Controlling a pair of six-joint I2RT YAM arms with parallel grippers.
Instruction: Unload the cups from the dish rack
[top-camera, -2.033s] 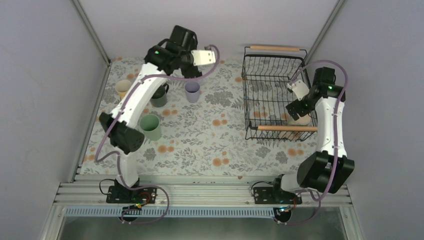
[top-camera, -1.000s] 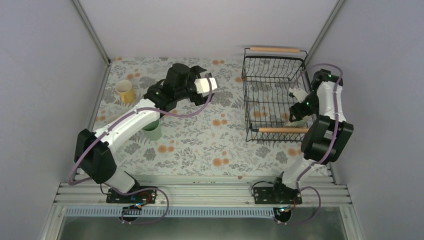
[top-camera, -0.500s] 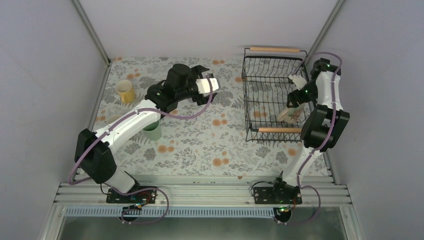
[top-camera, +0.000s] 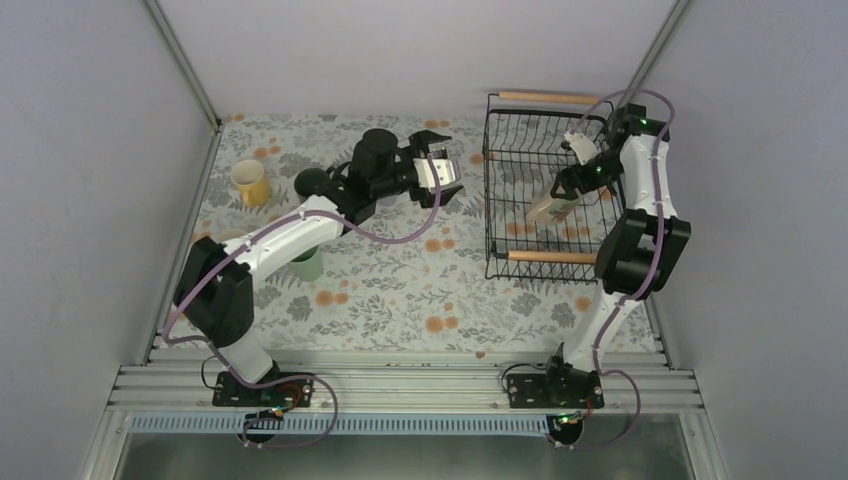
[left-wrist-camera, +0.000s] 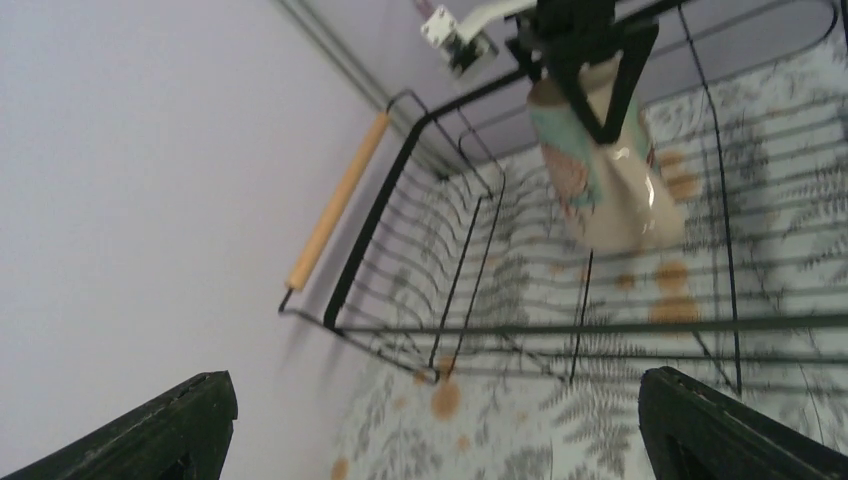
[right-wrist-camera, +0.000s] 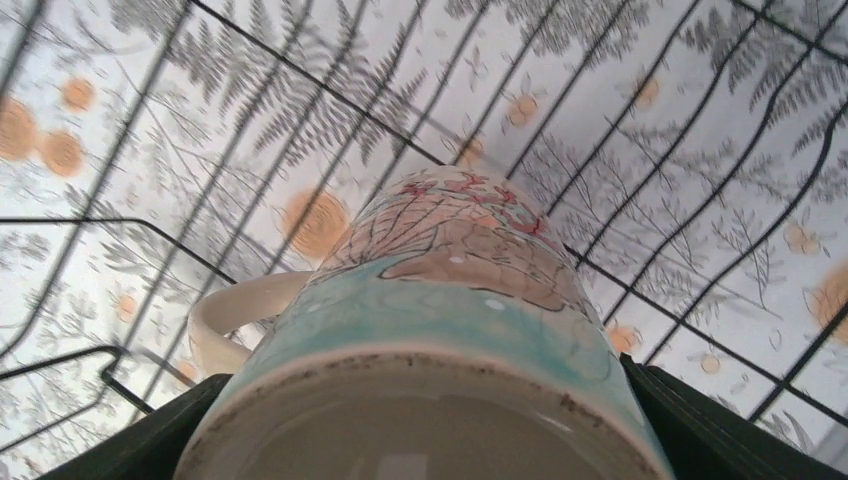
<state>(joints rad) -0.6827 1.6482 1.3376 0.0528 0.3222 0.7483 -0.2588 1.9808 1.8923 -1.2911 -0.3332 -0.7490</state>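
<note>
My right claw grips the beige patterned mug, now held lower over the dish rack, while my left claw, gaping empty, has swung nearer

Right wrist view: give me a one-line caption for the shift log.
Right claw grips a patterned mug above the wire floor of the dish rack.

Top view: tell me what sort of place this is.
Likely a robot test cell staged as a kitchen counter: bare grey walls, a left arm and right arm bolted to a metal rail, and a floral cloth bearing a dish rack and mugs.
</note>
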